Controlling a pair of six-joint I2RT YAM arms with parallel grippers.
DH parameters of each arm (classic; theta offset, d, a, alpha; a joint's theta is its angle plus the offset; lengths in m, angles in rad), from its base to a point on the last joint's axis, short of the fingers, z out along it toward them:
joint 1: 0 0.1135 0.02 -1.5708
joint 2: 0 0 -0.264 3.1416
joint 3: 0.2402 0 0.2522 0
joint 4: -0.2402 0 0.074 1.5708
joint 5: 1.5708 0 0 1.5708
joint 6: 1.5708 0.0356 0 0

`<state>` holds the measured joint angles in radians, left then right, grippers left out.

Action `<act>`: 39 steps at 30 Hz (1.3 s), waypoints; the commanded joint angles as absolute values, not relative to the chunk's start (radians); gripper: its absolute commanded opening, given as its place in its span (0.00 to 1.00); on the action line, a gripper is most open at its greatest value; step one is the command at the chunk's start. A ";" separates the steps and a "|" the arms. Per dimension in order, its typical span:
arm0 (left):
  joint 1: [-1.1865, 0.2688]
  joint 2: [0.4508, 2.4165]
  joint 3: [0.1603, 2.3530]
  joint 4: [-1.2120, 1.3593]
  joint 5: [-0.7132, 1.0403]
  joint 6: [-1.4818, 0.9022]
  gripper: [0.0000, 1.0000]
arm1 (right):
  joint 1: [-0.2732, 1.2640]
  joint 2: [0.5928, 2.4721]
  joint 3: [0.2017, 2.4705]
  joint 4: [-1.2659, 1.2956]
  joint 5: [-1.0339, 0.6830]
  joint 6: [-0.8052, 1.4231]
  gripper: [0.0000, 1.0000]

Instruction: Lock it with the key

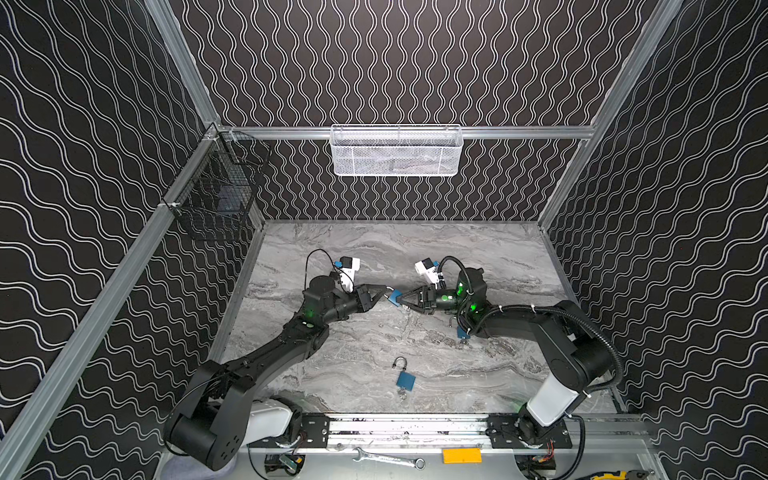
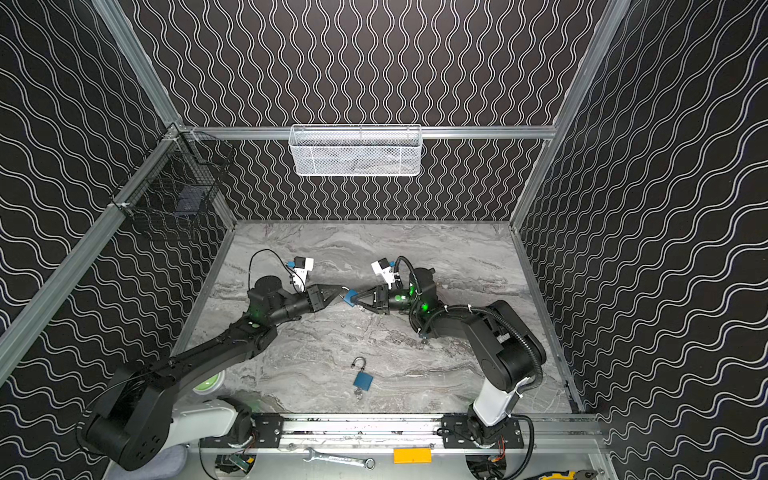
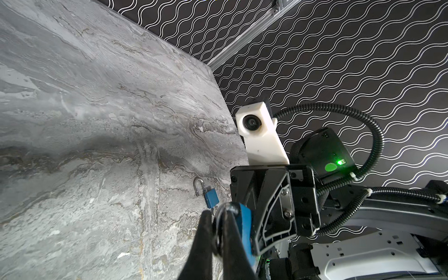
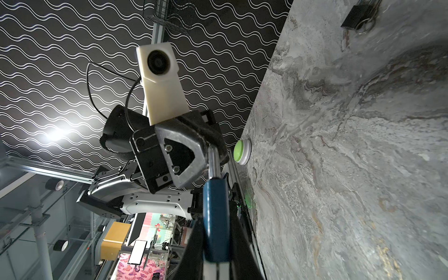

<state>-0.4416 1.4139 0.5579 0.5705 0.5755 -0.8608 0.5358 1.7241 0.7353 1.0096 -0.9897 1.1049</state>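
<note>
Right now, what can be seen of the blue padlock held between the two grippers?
The held padlock has a small blue body, metal by the look of it, and a silver shackle. It appears lifted off the marble table, lying sideways between the arms near the middle. The right gripper is clamped on the body; the left gripper is shut on the shackle. Whether the shackle is latched, or a key is in it, cannot be told.

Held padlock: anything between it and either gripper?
Nothing visible. The right gripper clamps the padlock by its blue body; the left gripper is shut on its shackle. A spare padlock lies well clear.
</note>
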 commanded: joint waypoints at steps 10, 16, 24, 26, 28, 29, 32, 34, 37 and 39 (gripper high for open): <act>-0.422 1.427 0.624 0.469 0.803 -0.821 0.14 | 0.538 1.703 0.711 1.024 -0.847 1.078 0.00; -0.384 1.421 0.632 0.477 0.767 -0.836 0.31 | 0.538 1.685 0.668 1.052 -0.862 1.095 0.00; -0.368 1.458 0.643 0.499 0.776 -0.846 0.36 | 0.538 1.687 0.637 1.074 -0.880 1.097 0.00; -0.368 1.468 0.643 0.498 0.774 -0.838 0.37 | 0.538 1.686 0.637 1.074 -0.883 1.098 0.00; -0.368 1.478 0.647 0.484 0.776 -0.828 0.38 | 0.538 1.684 0.637 1.072 -0.886 1.098 0.00; -0.368 1.481 0.650 0.474 0.777 -0.822 0.39 | 0.538 1.682 0.638 1.076 -0.887 1.098 0.00; -0.368 1.497 0.662 0.446 0.778 -0.802 0.40 | 0.539 1.680 0.643 1.070 -0.887 1.095 0.00; -0.370 1.510 0.663 0.463 0.784 -0.809 0.41 | 0.539 1.681 0.641 1.078 -0.886 1.098 0.00; -0.371 1.536 0.669 0.480 0.791 -0.817 0.41 | 0.539 1.684 0.642 1.098 -0.890 1.111 0.00; -0.373 1.554 0.666 0.515 0.803 -0.837 0.42 | 0.540 1.683 0.638 1.103 -0.889 1.114 0.00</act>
